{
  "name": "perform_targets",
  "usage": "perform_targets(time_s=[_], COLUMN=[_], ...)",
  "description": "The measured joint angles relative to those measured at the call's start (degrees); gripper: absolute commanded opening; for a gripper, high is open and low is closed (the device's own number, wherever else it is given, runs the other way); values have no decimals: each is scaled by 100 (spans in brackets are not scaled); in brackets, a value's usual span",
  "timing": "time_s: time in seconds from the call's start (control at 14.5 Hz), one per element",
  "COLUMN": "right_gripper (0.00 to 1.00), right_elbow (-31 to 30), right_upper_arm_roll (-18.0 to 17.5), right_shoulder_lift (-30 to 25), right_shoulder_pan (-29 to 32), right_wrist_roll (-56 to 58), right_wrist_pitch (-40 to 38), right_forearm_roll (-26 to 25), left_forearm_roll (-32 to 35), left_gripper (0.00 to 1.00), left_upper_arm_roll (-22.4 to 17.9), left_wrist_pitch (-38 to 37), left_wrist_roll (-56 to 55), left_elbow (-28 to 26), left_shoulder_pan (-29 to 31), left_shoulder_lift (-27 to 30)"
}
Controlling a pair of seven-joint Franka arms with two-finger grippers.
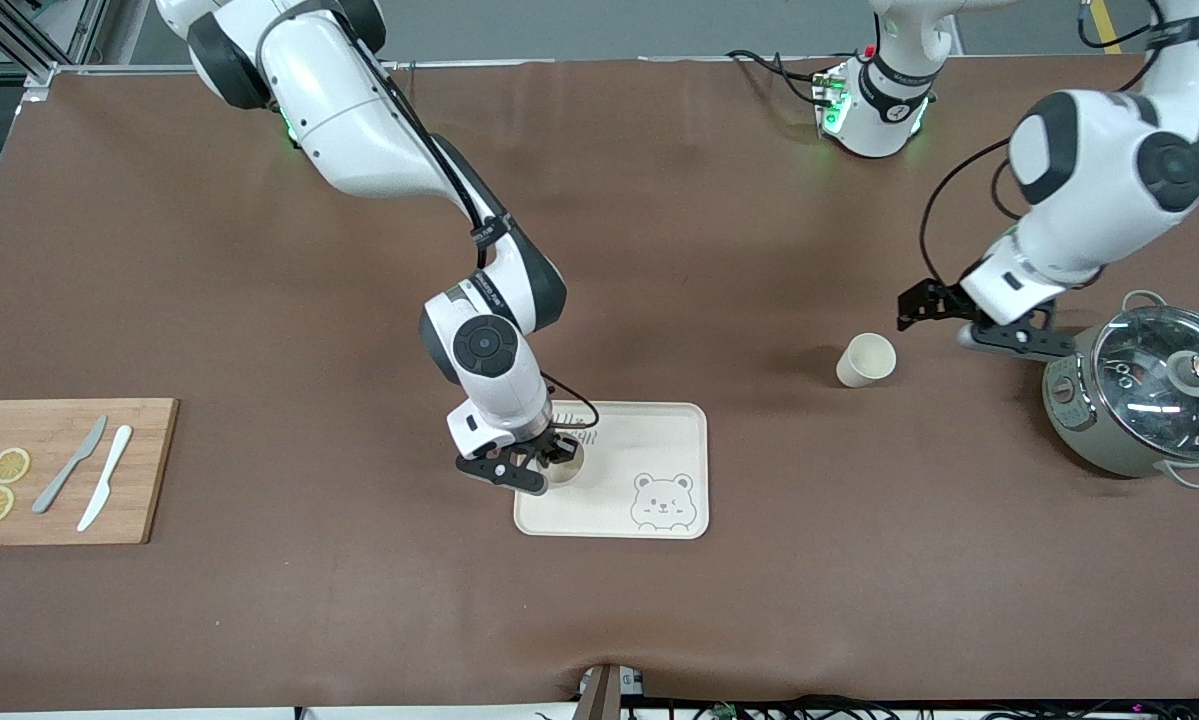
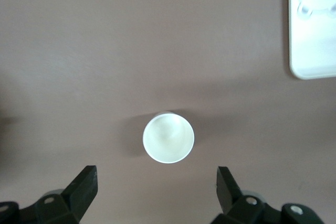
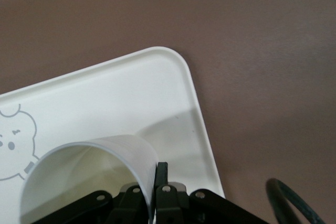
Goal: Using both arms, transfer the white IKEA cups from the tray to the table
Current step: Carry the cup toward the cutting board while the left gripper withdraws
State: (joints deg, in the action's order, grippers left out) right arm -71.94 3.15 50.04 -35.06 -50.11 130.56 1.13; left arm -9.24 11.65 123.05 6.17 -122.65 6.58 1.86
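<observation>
One white cup (image 1: pixel 866 360) stands upright on the brown table, beside the grey-green pot. My left gripper (image 1: pixel 937 318) is open and raised, just short of this cup. In the left wrist view the cup (image 2: pixel 168 137) sits ahead of the open gripper (image 2: pixel 157 179), not between the fingers. My right gripper (image 1: pixel 551 458) is shut on the wall of the second white cup (image 1: pixel 567 466), over the bear tray (image 1: pixel 659 440) at its end toward the right arm. In the right wrist view one finger (image 3: pixel 161 174) presses outside the cup (image 3: pixel 105 156). I cannot tell if this cup touches the tray (image 3: pixel 131 93).
A grey-green pot (image 1: pixel 1144 395) with a glass lid stands close to the left gripper, at the left arm's end of the table. A wooden board (image 1: pixel 59 470) with lemon slices and two knives lies at the right arm's end. The tray's corner shows in the left wrist view (image 2: pixel 312 51).
</observation>
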Motion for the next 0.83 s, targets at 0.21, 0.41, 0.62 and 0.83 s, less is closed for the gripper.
perform_targets(time_s=[0.21,0.41,0.62,0.83], right_gripper=[0,0,0,0], right_elbow=[20,-226,-1045,-1846], right_upper_arm_roll=[4,11,15,20], right_shoulder_lift=[-388,-984,-1790,-2429], right_shoulder_pan=[155,489,898,1216], right_wrist_roll=[339,997,1873,2530], right_wrist_pitch=[-672,-1152,-1226,-1228], right_forearm_roll=[139,208,218,221], left_forearm_roll=[209,317,321,333], left_gripper=[100,100,100,100], left_upper_arm_roll=[-8,-5,-215,-1117], left_wrist_pitch=[-731,-1202,-1621,-2017], left_wrist_roll=[-109,-145,-253,-382], left_elbow=[868,1394,1762,2167], left_shoulder_pan=[175,197,-128,-1056], left_shoulder_lift=[-80,-203,-243,-243])
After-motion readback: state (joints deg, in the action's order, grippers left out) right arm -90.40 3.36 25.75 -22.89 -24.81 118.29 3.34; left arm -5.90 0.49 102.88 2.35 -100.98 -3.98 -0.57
